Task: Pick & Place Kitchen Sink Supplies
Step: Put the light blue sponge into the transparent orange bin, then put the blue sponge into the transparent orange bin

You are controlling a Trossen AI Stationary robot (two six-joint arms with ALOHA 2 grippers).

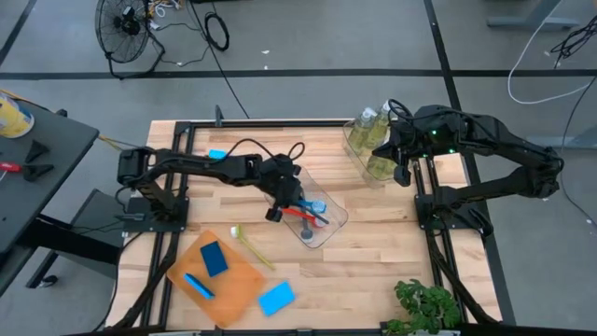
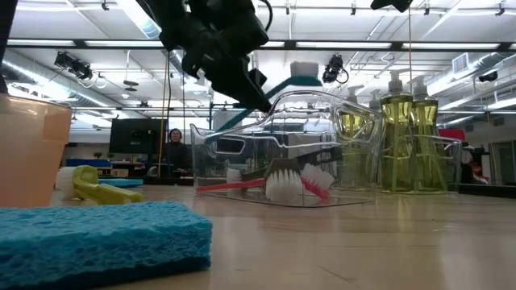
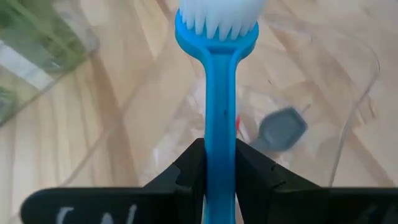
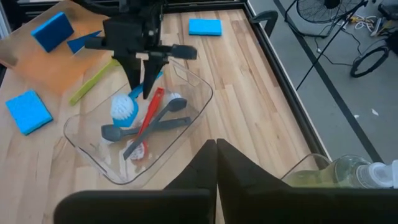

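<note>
My left gripper (image 3: 221,180) is shut on a blue brush (image 3: 217,74) with white bristles, above the clear tub (image 1: 328,224) at the table's middle. In that tub lie a red brush (image 4: 149,118) and grey brushes (image 4: 140,130). A yellow-green brush (image 1: 252,245) lies flat on the table beside the orange tray (image 1: 233,289). Soap bottles (image 1: 368,140) stand in a second clear tub at the far right. My right gripper (image 4: 216,149) hangs shut and bare above them. My left gripper pinches the blue brush's handle (image 3: 221,155) between its two fingers. The fingers slant down from the table's left, and the handle runs crosswise to them, slanting up to the right. The bristle head (image 2: 305,74) is higher than the fingertips, over the tub and clear of the brushes below.
The orange tray holds a blue sponge (image 1: 214,258) and a smaller blue piece (image 1: 198,285). More blue sponges lie at the near edge (image 1: 276,299) and the far left (image 1: 218,154). A green plant (image 1: 427,306) stands at the near right corner.
</note>
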